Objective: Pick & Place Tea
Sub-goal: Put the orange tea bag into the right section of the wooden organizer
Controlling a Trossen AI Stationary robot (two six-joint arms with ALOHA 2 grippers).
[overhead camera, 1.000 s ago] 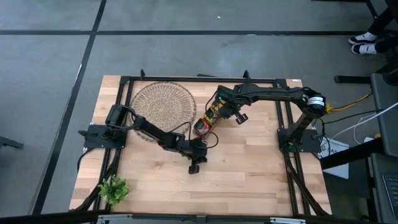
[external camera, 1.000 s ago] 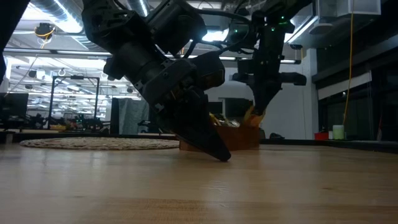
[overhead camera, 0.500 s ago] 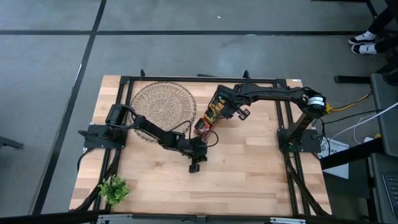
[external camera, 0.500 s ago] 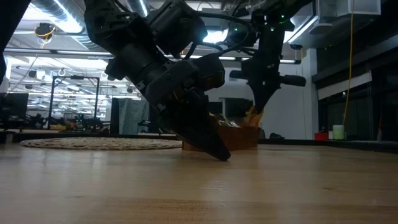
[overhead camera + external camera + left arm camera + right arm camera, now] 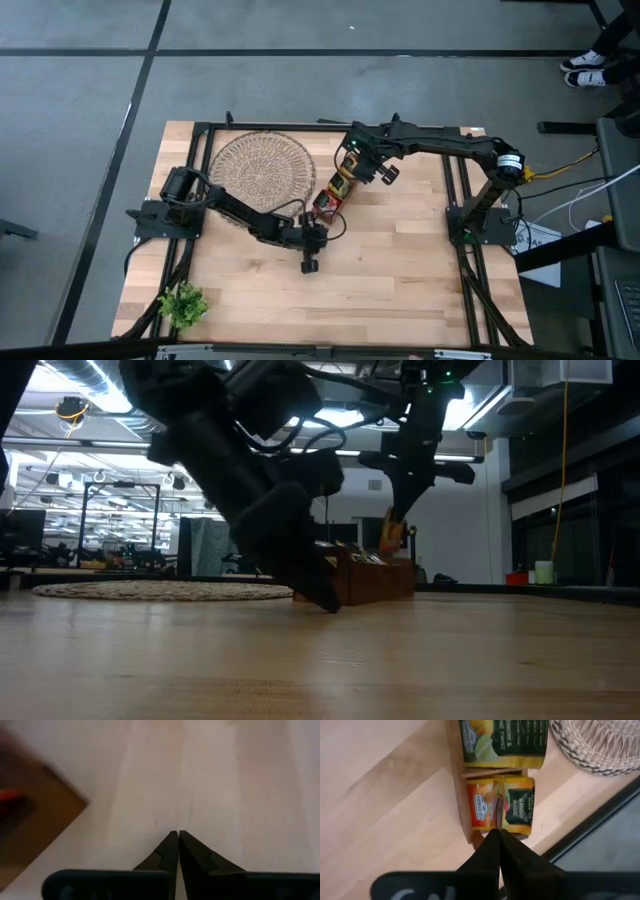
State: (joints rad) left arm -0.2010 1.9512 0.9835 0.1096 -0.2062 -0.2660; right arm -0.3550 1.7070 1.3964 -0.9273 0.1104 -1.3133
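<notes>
— What's in the containers from where you sit?

— I see the wooden tray (image 5: 328, 197) mid-desk, just beside the wicker dish (image 5: 262, 168). The tea (image 5: 501, 803) sits in the tray: my right wrist view shows an orange-and-yellow sachet in the end compartment and a green-and-yellow one (image 5: 502, 740) in the next. The nearest compartment holds something red; I can't make out more. I see nothing lying in the dish.

— And the grippers?

— My right gripper (image 5: 347, 172) hangs over the tray's far end, its fingers (image 5: 492, 851) pressed together with the tips at the orange sachet's edge; whether it pinches the sachet, I can't tell. In the low view a yellow-orange sachet (image 5: 393, 532) stands upright just under it. My left gripper (image 5: 309, 264) is down at the bare desk (image 5: 400, 270) in front of the tray, fingers (image 5: 169, 851) pressed together, holding nothing.

— Changes from a second ago?

— The right gripper has drawn back toward the desk's far edge and risen. The left has shifted slightly leftward and finished closing.
</notes>
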